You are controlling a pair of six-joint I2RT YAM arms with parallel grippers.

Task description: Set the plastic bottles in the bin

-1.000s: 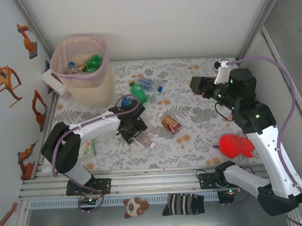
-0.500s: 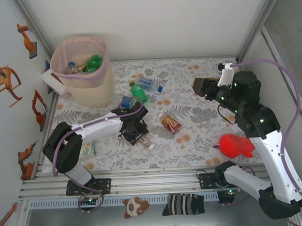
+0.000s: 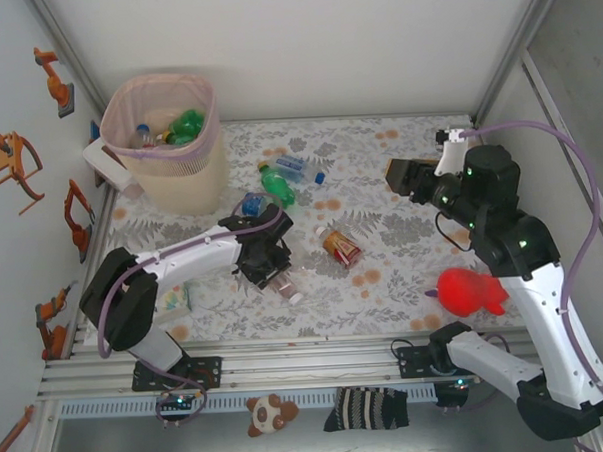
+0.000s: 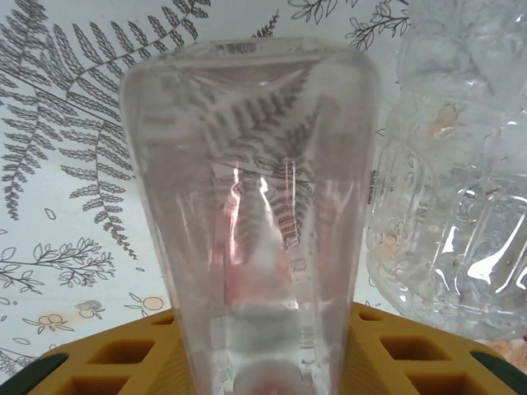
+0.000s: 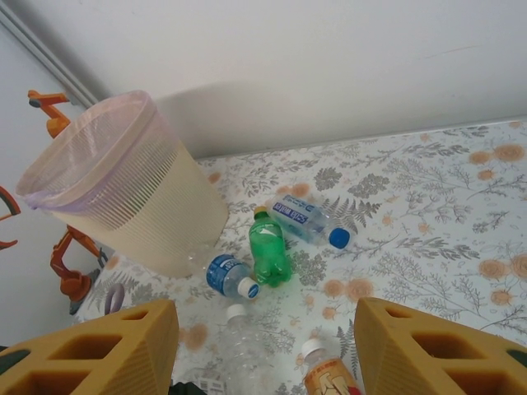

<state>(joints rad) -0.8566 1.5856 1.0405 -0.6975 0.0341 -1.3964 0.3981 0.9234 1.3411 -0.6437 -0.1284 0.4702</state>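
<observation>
My left gripper (image 3: 273,270) lies low on the table, closing on a clear plastic bottle (image 4: 255,206) that sits between both yellow fingers (image 4: 107,362). Another crumpled clear bottle (image 4: 461,206) lies right beside it. A green bottle (image 3: 277,184), a blue-capped clear one (image 3: 301,170), a blue-labelled one (image 3: 251,203) and a copper-coloured one (image 3: 340,246) are scattered on the floral mat. The pink bin (image 3: 184,181) stands at the back left with bottles inside. My right gripper (image 3: 397,172) hangs high at the right, open, nothing between its fingers (image 5: 436,346).
A white boxy container (image 3: 109,164) sits against the bin's left side. A red plush toy (image 3: 470,291) lies at the front right near my right arm. A small packet (image 3: 174,297) rests by the left arm's base. Walls close in left, right and back.
The left gripper has been closing on the clear bottle and has barely moved. The right arm has barely moved.
</observation>
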